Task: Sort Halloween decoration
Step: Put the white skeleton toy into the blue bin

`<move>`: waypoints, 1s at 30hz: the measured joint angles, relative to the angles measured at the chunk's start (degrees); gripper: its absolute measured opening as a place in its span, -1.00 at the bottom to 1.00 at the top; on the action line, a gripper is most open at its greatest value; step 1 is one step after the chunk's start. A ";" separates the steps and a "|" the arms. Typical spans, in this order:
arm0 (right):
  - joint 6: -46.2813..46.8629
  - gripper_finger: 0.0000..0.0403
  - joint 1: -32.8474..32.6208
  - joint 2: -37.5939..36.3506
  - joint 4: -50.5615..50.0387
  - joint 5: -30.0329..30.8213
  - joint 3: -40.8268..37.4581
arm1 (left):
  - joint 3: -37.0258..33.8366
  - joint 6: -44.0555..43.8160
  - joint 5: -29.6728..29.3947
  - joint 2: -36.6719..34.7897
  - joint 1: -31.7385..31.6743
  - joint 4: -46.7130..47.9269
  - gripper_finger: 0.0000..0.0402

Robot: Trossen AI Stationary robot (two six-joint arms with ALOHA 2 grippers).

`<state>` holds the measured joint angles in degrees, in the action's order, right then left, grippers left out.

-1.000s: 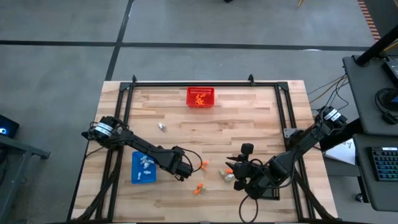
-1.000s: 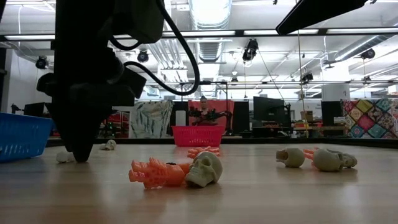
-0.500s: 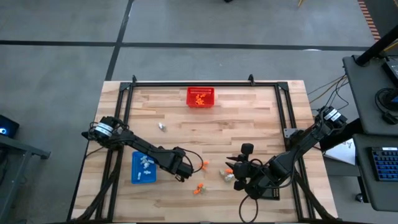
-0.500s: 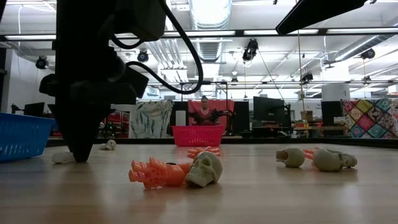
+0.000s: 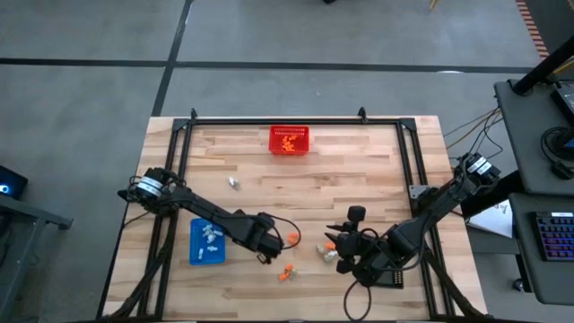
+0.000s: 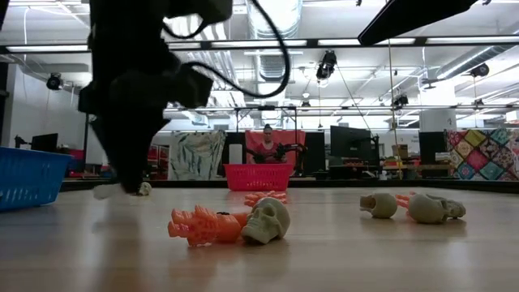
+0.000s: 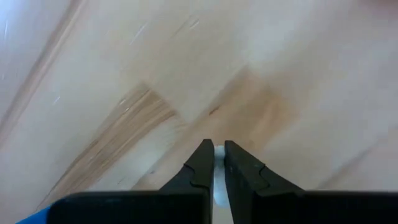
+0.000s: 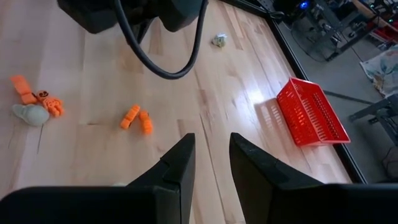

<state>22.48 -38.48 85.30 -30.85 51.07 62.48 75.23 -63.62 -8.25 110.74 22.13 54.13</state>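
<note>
On the tabletop (image 5: 359, 170) seen from above, we find the left end effector (image 5: 265, 242) beside the blue tray (image 5: 207, 242), likely its drop point. The low view shows a white trinket (image 6: 105, 191) lifted at its tip. Its wrist view confirms the fingers (image 7: 200, 168) pinched shut on that piece. The right end effector (image 8: 209, 163) waits partly open and empty above orange pieces (image 8: 137, 118).

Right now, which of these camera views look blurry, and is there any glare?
Low view: the left arm is smeared by motion, while the skull trinket is sharp. Left wrist view: the tabletop is streaked and soft. Right wrist view: a bright glare patch lies on the wood beside the red basket.
</note>
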 joint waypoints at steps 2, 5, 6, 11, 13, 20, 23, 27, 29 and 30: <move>0.00 -0.55 0.16 0.00 0.00 0.00 0.00 | 1.55 1.70 -0.22 -0.05 0.00 0.49 -0.99; -0.02 -0.55 0.17 0.00 0.00 0.00 -0.02 | 4.22 4.50 -0.26 -0.11 0.00 1.70 -0.99; -0.02 -0.55 0.17 0.00 -0.01 0.00 0.00 | 5.21 5.44 -0.43 -0.11 0.00 2.21 -0.99; 0.00 -0.55 0.17 0.00 -0.02 -0.02 -0.01 | 10.03 8.53 -3.02 -1.55 0.33 7.30 -0.99; 0.00 -0.55 0.17 0.00 -0.02 -0.02 0.00 | 11.11 9.15 -3.45 -2.87 0.53 9.50 -0.99; 0.19 -0.55 0.17 0.00 0.07 -0.04 -0.01 | 11.34 7.64 -4.78 -8.76 2.45 14.10 -0.99; 0.44 -0.55 0.17 0.00 0.13 -0.07 -0.02 | 11.00 5.65 -4.88 -11.11 3.62 16.09 -0.99; 0.46 -0.55 0.17 0.00 0.31 -0.09 0.00 | 9.69 2.23 -4.94 -14.13 5.07 18.83 -0.99; 0.46 -0.55 0.17 0.00 0.35 -0.11 0.00 | 8.22 0.09 -4.94 -15.57 5.87 19.50 -0.99; 0.46 -0.55 0.17 0.00 0.35 -0.13 0.00 | 7.31 -1.02 -4.92 -16.32 6.26 19.62 -0.99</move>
<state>22.94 -38.30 85.30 -30.50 50.94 62.48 82.54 -64.65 -13.17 94.42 28.39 73.76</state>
